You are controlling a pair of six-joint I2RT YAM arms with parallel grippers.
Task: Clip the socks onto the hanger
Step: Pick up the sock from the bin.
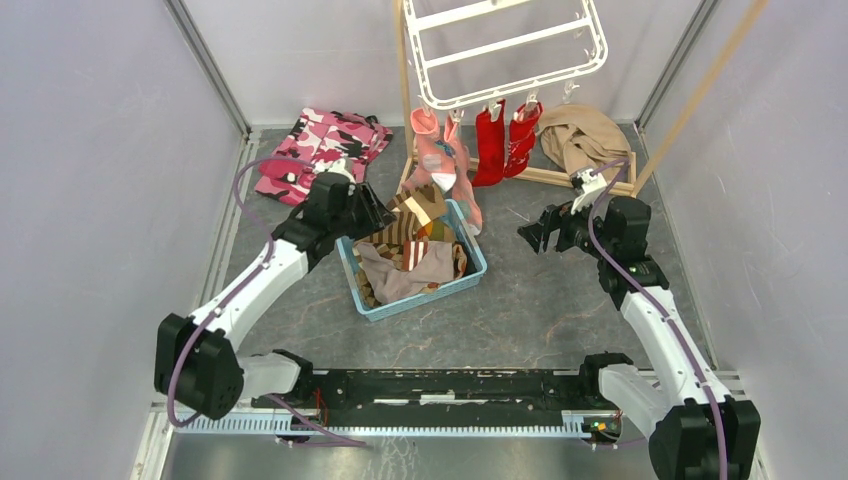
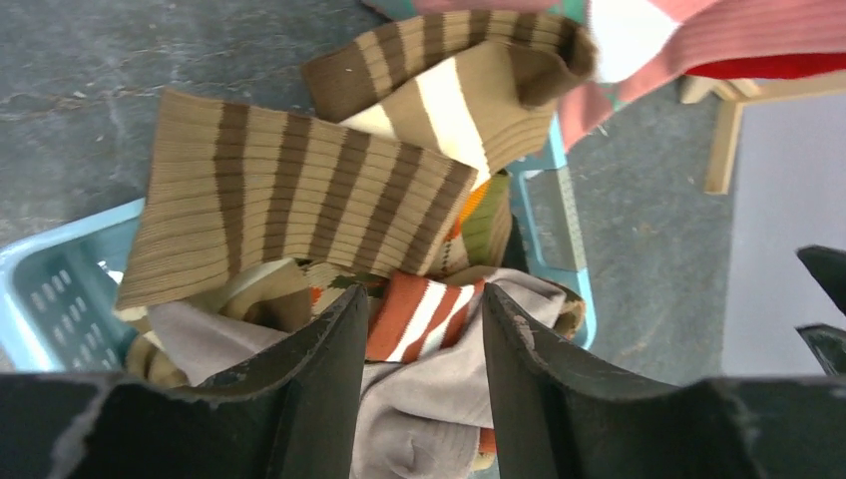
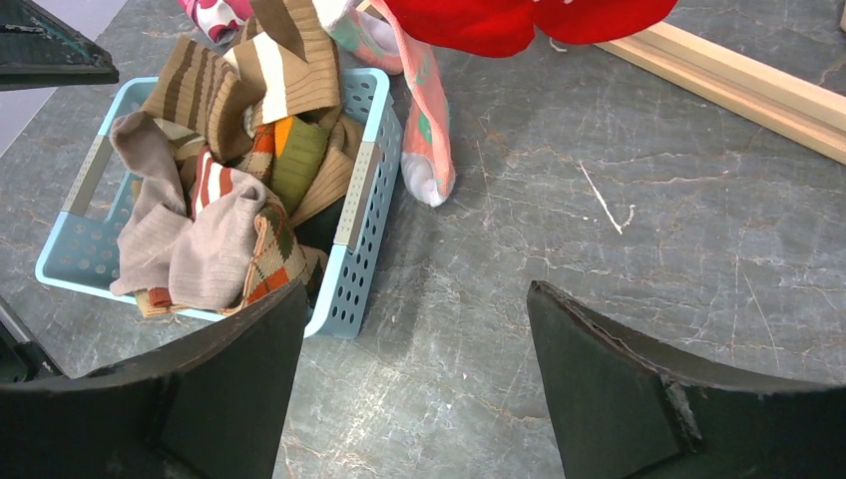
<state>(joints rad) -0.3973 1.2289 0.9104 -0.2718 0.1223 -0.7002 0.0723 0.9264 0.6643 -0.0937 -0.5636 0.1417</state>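
The white hanger (image 1: 515, 86) hangs at the back. Two red socks (image 1: 490, 145) and salmon-pink socks (image 1: 440, 160) dangle from its clips. More socks fill the blue basket (image 1: 470, 275), with brown striped ones (image 2: 289, 200) on top. My left gripper (image 2: 424, 299) is above the basket with its jaws part-way apart. A grey sock (image 2: 419, 399) and an orange-and-white striped sock (image 2: 419, 309) lie below its empty fingers. My right gripper (image 3: 417, 294) hovers open over bare floor to the right of the basket (image 3: 364, 200), holding nothing.
A pink camouflage garment (image 1: 320, 150) lies at the back left. A tan cloth (image 1: 580, 135) sits on the wooden stand base (image 1: 560, 178) at the back right. Grey walls close both sides.
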